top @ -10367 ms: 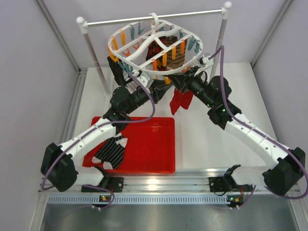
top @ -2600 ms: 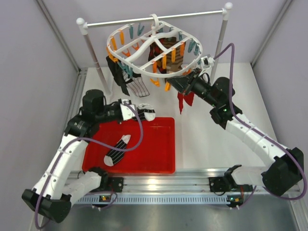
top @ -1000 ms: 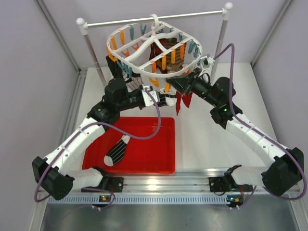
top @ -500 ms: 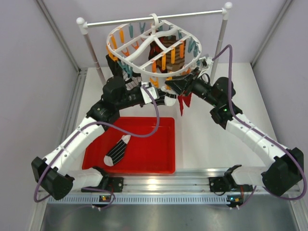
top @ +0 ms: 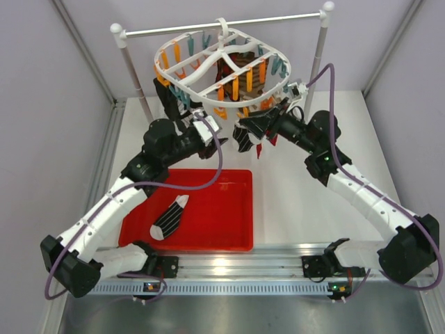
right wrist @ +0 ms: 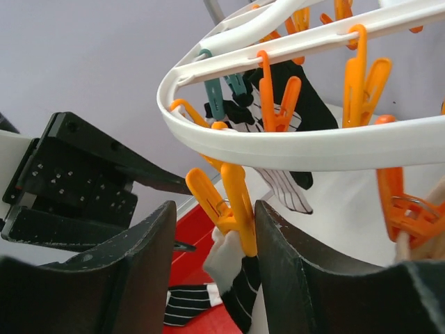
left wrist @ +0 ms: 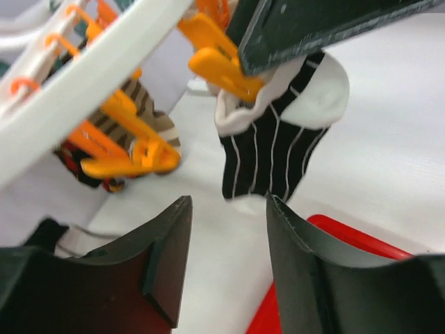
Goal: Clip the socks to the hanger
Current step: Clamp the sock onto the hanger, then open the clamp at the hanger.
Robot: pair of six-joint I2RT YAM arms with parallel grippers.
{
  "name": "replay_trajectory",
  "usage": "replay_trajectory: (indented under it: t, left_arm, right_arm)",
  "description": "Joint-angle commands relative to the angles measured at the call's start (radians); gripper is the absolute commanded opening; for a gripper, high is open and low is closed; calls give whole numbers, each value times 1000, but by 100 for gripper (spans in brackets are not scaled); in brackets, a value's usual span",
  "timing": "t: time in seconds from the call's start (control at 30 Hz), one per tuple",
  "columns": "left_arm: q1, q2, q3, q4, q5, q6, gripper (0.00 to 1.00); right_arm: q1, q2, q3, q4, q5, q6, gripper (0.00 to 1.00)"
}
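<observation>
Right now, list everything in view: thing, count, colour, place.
hanger: one, white, hooked on the rod
clips: many, orange and teal, dangling from hanger
rod: one, white, across the back
tray: one, red, near left
striped sock: one, black-white, lying in tray
clipped sock: one, black-white striped, on an orange clip
hung socks: several, black, brown-striped, dark red, under hanger
left pincer: black, open, facing clipped sock
right pincer: black, open around that clip

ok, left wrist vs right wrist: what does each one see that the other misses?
Left wrist only: the clipped striped sock at full length, plus a brown striped sock farther back. Right wrist only: a second striped sock lying in the red tray, and a teal clip in clear view. Both: the white hanger, the orange clip pinching the striped sock, the red tray.
</observation>
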Motion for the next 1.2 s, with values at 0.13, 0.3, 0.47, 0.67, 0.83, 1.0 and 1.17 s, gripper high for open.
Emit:
replay_trajectory:
  t: [0.13, 0.3, 0.47, 0.67, 0.83, 1.0, 1.17]
  left_arm:
    - [-3, -165, -183, 146, -233, -337, 68]
    - [-3, -165, -250, 307, -244, -391, 84]
    - [7, -106, -274, 483, -219, -425, 86]
    - [78, 17, -218, 618, -139, -520, 85]
    - [173, 101, -175, 713, -34, -615, 83]
    - [202, 121, -166, 795, 151, -606, 79]
    - [191, 89, -178, 809, 250, -506, 72]
  right_arm:
    - [-41, -45, 20, -14, 0, -15, 49]
    - [-61, -51, 20, -40, -3, -26, 51]
    - [-87, -53, 23, -56, -3, -35, 51]
    - [-108, -47, 28, -69, -3, -43, 51]
    - [-121, -37, 31, -74, -3, -46, 51]
    - [-131, -22, 40, -71, 0, -43, 51]
    - [-139, 12, 64, -59, 5, -30, 51]
